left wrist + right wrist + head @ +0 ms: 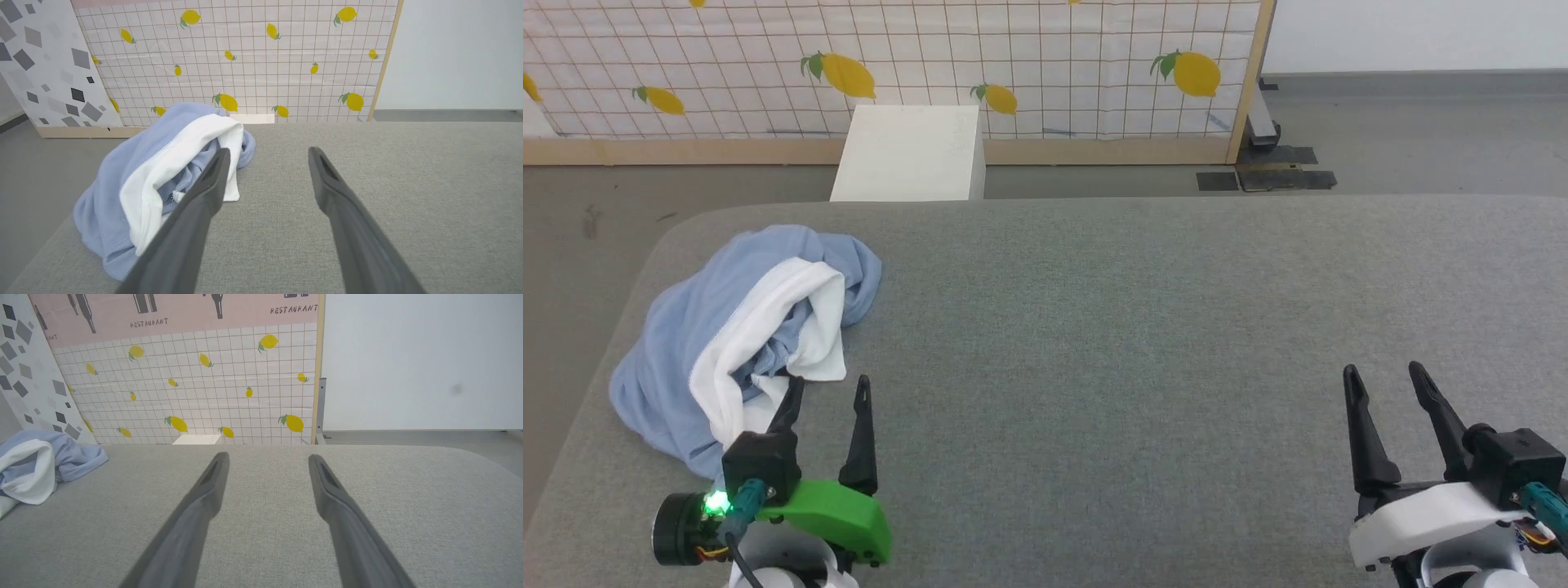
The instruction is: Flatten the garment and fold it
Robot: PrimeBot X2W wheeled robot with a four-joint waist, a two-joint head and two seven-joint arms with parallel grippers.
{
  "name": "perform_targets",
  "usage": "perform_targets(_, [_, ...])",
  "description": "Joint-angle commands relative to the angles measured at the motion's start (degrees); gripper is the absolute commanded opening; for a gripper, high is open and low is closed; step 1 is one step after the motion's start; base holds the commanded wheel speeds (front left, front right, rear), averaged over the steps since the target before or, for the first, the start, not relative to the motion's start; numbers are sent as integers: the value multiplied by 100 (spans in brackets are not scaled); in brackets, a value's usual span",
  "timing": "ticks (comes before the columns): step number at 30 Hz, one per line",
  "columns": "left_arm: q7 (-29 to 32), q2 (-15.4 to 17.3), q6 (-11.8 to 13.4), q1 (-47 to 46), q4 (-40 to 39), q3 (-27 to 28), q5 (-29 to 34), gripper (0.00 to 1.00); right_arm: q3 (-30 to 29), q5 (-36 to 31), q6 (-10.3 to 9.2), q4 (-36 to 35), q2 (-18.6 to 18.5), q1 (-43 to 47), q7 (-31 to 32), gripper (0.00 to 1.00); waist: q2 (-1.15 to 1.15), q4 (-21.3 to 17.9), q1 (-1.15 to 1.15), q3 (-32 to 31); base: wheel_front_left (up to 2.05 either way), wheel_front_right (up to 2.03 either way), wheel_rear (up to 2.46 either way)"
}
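The garment [686,327] lies crumpled in a heap at the left end of the grey table, light blue with its white inner lining turned outward; the collar, logo and button are hidden. From the left wrist the garment [122,179] sits left of the fingers, and from the right wrist the garment [36,469] lies at the far left. My left gripper [829,388] is open just at the heap's near right edge, one fingertip over the cloth, nothing between its fingers. Far to the right, my right gripper [1384,377] is open over bare table.
The grey padded table [1135,327] stretches wide to the right of the heap. Behind its far edge stand a white box [907,155] and a lemon-patterned panel [1013,65]. Grey floor lies beyond the table's rounded left corner.
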Motion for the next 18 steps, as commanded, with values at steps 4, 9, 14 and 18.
perform_targets(4, [-102,54,-64,77,83,15,-98,100,-47,89,-4,-4,2,135,-94,100,11,9,0,-15,0,0,0])
perform_targets(9, [-160,71,-103,90,156,3,-153,100,-74,133,-4,19,3,181,-152,100,12,10,0,-35,0,0,0])
perform_targets(14, [-243,112,-150,97,249,-16,-204,100,-134,205,-5,44,3,239,-236,100,13,8,0,-54,0,0,0])
perform_targets(18, [-290,125,-169,107,292,-16,-231,100,-156,255,-5,49,3,278,-283,100,14,2,0,-68,0,0,0])
